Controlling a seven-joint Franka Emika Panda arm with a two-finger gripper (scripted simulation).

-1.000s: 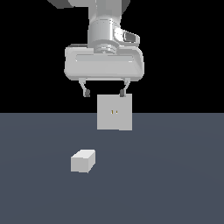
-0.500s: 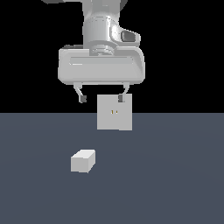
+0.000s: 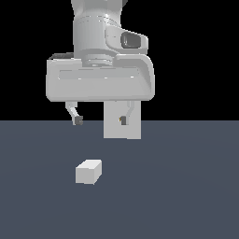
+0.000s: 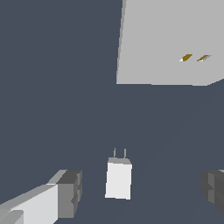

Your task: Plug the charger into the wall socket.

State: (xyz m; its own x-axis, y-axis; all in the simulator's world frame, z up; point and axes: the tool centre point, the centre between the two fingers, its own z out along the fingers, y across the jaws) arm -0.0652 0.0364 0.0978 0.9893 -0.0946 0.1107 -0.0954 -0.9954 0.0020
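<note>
The charger (image 3: 88,171) is a small pale block lying on the dark floor, with two thin prongs showing in the wrist view (image 4: 118,178). My gripper (image 3: 100,120) hangs open well above it, with nothing between its fingers (image 4: 69,192). The wall socket (image 3: 122,129) is an upright light grey plate behind the gripper, partly covered by the hand in the exterior view. Its two dark-gold slots show in the wrist view (image 4: 194,57). The prongs point toward the socket (image 4: 170,43).
A flat dark grey floor (image 3: 186,186) runs under everything, with black background above it. The large grey hand body (image 3: 100,81) fills the upper middle of the exterior view.
The gripper and hand have come closer to the exterior camera and lower, now covering the top of the socket. The charger has not moved.
</note>
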